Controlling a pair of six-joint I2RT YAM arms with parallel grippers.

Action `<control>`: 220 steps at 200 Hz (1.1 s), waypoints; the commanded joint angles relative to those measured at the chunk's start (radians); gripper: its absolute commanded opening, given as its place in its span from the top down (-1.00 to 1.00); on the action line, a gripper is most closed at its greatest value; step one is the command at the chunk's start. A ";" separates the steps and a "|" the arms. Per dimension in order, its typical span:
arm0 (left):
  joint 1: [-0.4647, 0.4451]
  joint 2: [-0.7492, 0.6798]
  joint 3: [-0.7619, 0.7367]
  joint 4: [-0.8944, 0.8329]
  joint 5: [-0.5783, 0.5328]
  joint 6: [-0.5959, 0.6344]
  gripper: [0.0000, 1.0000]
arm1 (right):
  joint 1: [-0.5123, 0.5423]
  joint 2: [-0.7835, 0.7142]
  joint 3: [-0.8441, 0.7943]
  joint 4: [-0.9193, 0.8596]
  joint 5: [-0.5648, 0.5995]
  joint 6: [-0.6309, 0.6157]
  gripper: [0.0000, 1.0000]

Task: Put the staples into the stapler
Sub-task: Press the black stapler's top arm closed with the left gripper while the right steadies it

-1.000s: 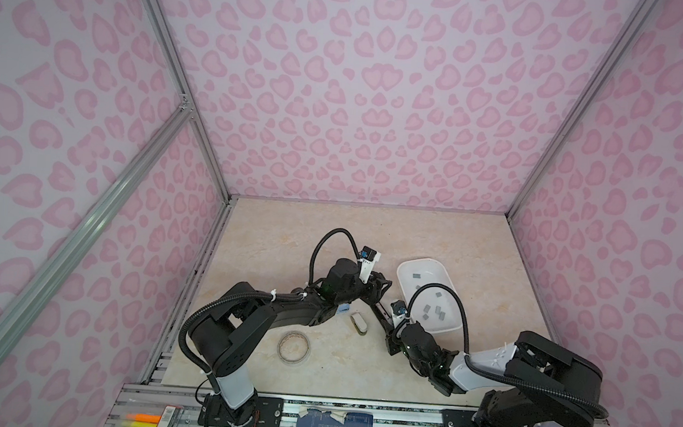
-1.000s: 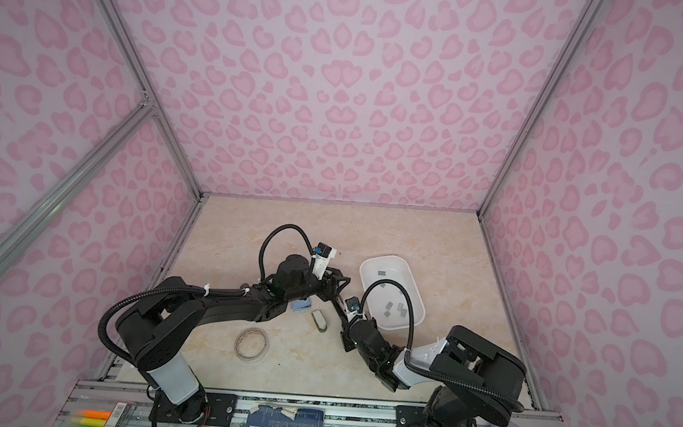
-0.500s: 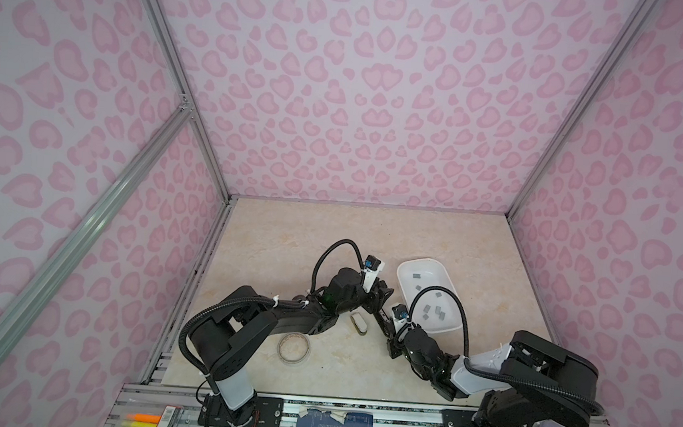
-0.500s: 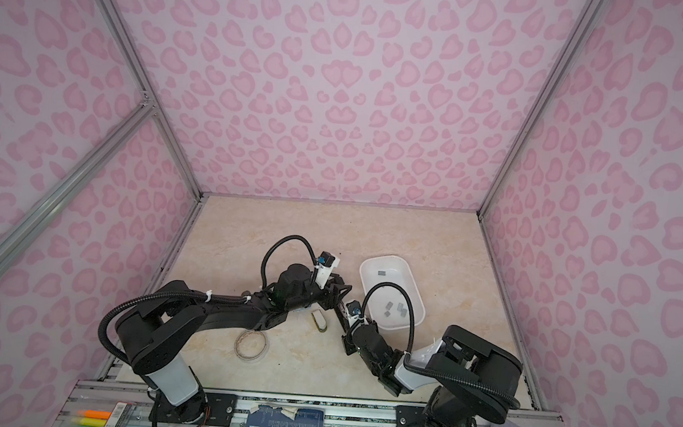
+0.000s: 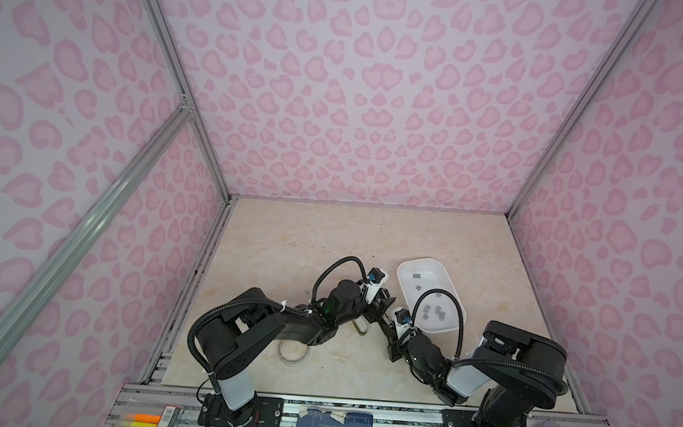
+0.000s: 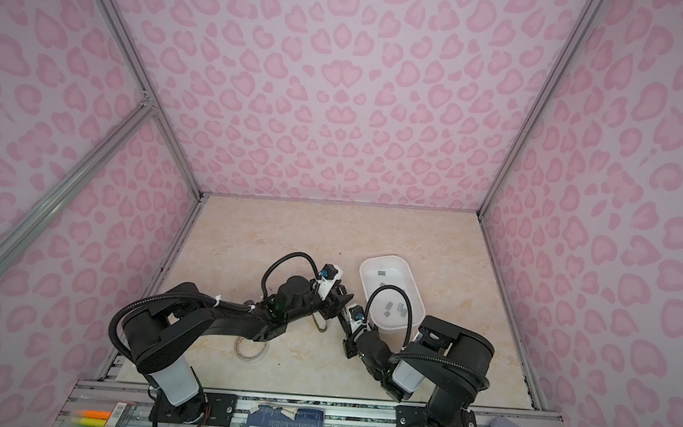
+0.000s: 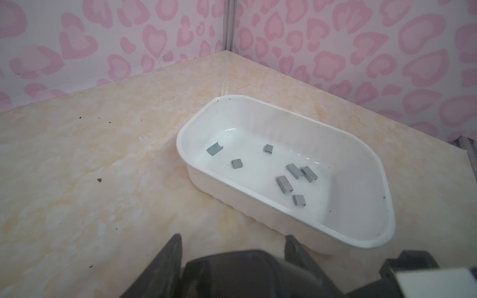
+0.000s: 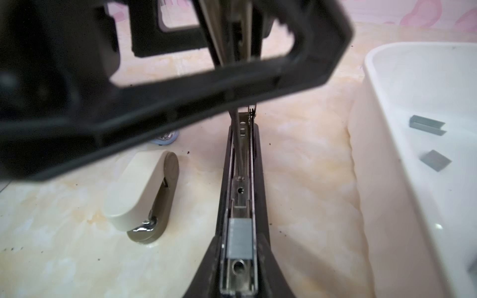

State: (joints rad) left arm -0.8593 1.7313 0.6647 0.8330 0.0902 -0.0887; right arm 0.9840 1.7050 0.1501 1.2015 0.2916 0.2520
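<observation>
A black stapler (image 8: 242,165) lies opened, its metal channel facing up. One grey strip of staples (image 8: 238,236) sits in that channel. My right gripper (image 8: 238,247) is shut on the stapler's base, one finger on each side. The black lid (image 7: 240,271) rises from the far hinge into my left gripper (image 7: 233,238), which is part open. In both top views the two grippers (image 5: 380,307) (image 5: 388,337) meet beside the white tray (image 5: 400,275). Several loose staples (image 7: 284,183) lie in the tray (image 7: 361,240).
A small beige stapler (image 8: 144,196) lies shut on the table just beside the black one, seen too in a top view (image 6: 321,323). A clear tape roll (image 5: 291,350) lies near the left arm. The tray wall (image 8: 382,180) stands close on the other side.
The left gripper has moved slightly toward the front. The right gripper has barely moved.
</observation>
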 commanded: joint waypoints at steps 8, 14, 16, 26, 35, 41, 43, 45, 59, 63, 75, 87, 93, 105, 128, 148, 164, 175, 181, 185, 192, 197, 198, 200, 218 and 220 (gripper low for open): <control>-0.001 0.017 -0.020 -0.037 0.027 0.008 -0.38 | 0.001 0.015 -0.012 0.069 0.015 0.010 0.48; -0.002 0.019 -0.022 -0.035 0.033 0.013 -0.40 | 0.001 0.017 -0.012 0.072 0.016 0.010 0.47; -0.003 0.019 -0.022 -0.034 0.036 0.014 -0.41 | 0.002 0.018 -0.012 0.073 0.017 0.011 0.47; -0.003 0.020 -0.031 -0.024 0.050 0.024 -0.43 | 0.001 0.021 -0.013 0.082 0.017 0.011 0.47; -0.005 0.020 -0.041 -0.011 0.060 0.034 -0.46 | 0.001 0.025 -0.015 0.085 0.018 0.010 0.47; -0.004 0.019 -0.046 -0.004 0.064 0.039 -0.46 | 0.001 0.026 -0.014 0.086 0.020 0.008 0.47; -0.005 0.019 -0.048 -0.002 0.064 0.041 -0.46 | 0.001 0.027 -0.015 0.086 0.021 0.008 0.47; -0.005 0.019 -0.049 -0.001 0.063 0.043 -0.46 | 0.002 0.027 -0.014 0.086 0.021 0.007 0.47; -0.006 0.020 -0.055 -0.001 0.061 0.053 -0.46 | 0.001 0.030 -0.014 0.086 0.023 0.004 0.48; -0.005 0.020 -0.055 -0.004 0.060 0.056 -0.46 | 0.001 0.031 -0.013 0.087 0.025 0.002 0.48; -0.006 0.019 -0.057 -0.008 0.060 0.066 -0.46 | 0.004 0.031 -0.013 0.089 0.026 -0.001 0.48; -0.007 0.018 -0.063 -0.005 0.061 0.074 -0.48 | 0.004 0.027 -0.016 0.091 0.032 -0.006 0.47; -0.006 0.019 -0.066 -0.005 0.060 0.079 -0.50 | 0.006 0.027 -0.018 0.093 0.034 -0.006 0.47; -0.005 0.019 -0.068 -0.006 0.068 0.086 -0.53 | 0.005 0.021 -0.024 0.092 0.038 -0.008 0.46; -0.006 0.020 -0.073 -0.007 0.100 0.105 -0.61 | 0.006 0.007 -0.030 0.090 0.044 -0.016 0.37; -0.007 0.023 -0.072 -0.019 0.112 0.120 -0.65 | 0.007 -0.007 -0.036 0.083 0.052 -0.017 0.35; -0.006 0.026 -0.068 -0.032 0.095 0.125 -0.65 | 0.006 -0.017 -0.034 0.068 0.051 -0.020 0.35; -0.006 0.024 -0.061 -0.050 0.090 0.128 -0.66 | 0.006 -0.025 -0.038 0.064 0.052 -0.023 0.28; -0.006 0.021 -0.059 -0.058 0.090 0.130 -0.66 | 0.007 -0.028 -0.041 0.065 0.053 -0.025 0.24; -0.007 0.019 -0.057 -0.063 0.092 0.131 -0.67 | 0.006 -0.032 -0.043 0.064 0.055 -0.026 0.20; -0.007 0.019 -0.052 -0.072 0.092 0.132 -0.68 | 0.006 -0.038 -0.047 0.064 0.057 -0.028 0.17; -0.006 0.020 -0.048 -0.080 0.092 0.132 -0.68 | 0.006 -0.042 -0.049 0.064 0.059 -0.029 0.16; -0.006 0.020 -0.046 -0.081 0.092 0.132 -0.68 | 0.006 -0.043 -0.050 0.065 0.059 -0.030 0.16; -0.007 0.021 -0.045 -0.085 0.092 0.132 -0.68 | 0.005 -0.047 -0.052 0.064 0.060 -0.031 0.15; -0.006 0.030 -0.029 -0.105 0.091 0.130 -0.69 | 0.006 -0.070 -0.061 0.052 0.070 -0.038 0.15; -0.007 0.032 -0.028 -0.105 0.091 0.130 -0.68 | 0.007 -0.072 -0.062 0.050 0.070 -0.039 0.15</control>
State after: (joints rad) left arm -0.8669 1.7481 0.6209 0.8284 0.1879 0.0528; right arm 0.9901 1.6520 0.1001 1.2449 0.3157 0.2245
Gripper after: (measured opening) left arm 0.840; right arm 0.426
